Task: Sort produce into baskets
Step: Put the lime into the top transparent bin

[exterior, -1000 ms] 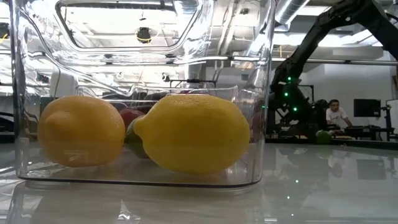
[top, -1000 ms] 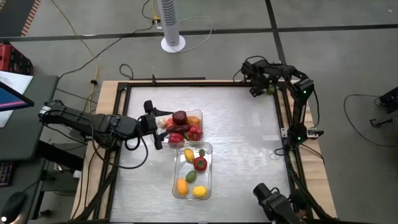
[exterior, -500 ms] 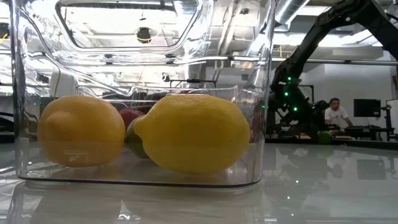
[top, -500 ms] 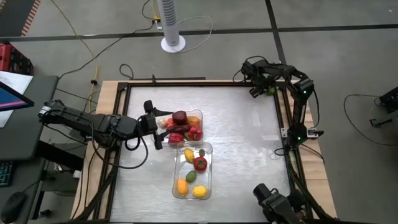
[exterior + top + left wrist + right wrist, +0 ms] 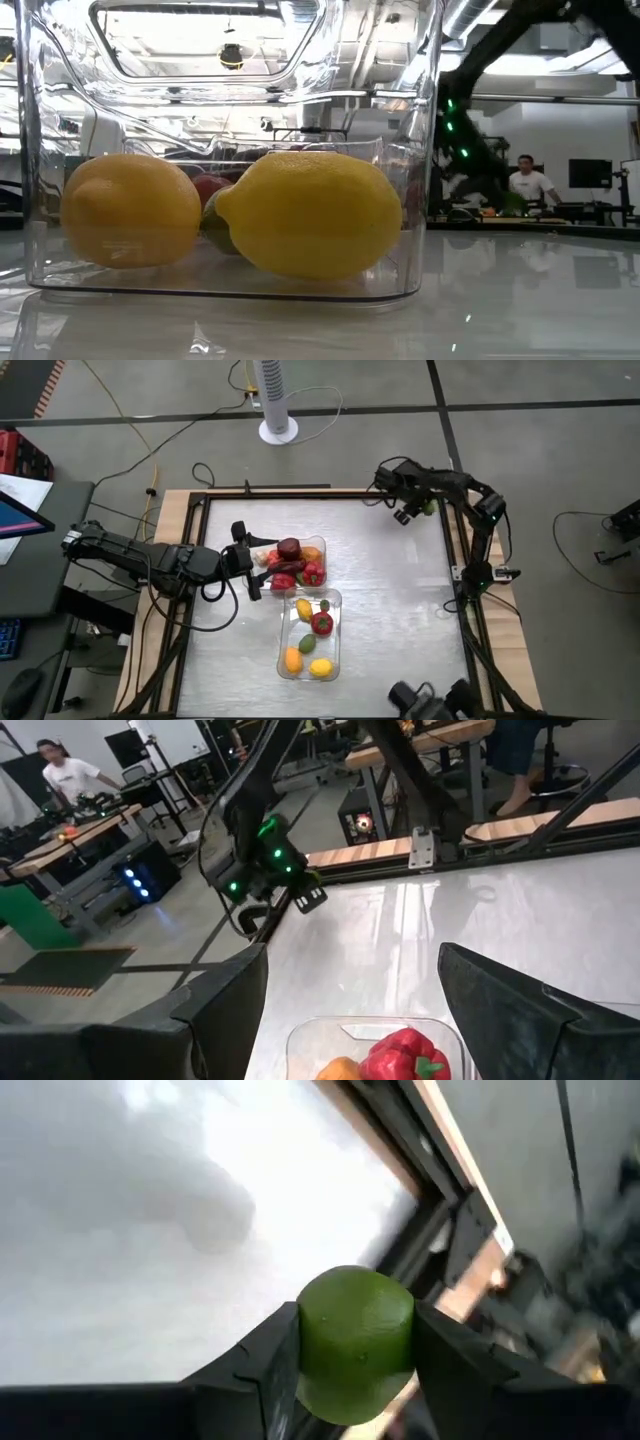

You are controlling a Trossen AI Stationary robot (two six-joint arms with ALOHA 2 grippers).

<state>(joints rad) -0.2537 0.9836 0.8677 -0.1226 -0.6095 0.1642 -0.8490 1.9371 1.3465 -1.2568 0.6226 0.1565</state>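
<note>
Two clear baskets stand mid-table. The far basket holds red, dark maroon and whitish produce. The near basket holds yellow, red, green and orange pieces, and fills the low view with a lemon in front. My left gripper is open and empty at the far basket's left end; its wrist view shows that basket's rim and a red pepper. My right gripper is near the table's far right corner, shut on a round green piece. My right gripper pinches the round green piece by its two opposite sides between its two fingers. The piece is lifted clear above the white table top.
A dark frame and a wooden border run round the table. The white table top lies bare between the baskets and the right edge. A person sits in the room behind.
My right arm has swung a little toward the table's left and its gripper has closed on the green piece and lifted it. My left arm and both baskets have kept still.
</note>
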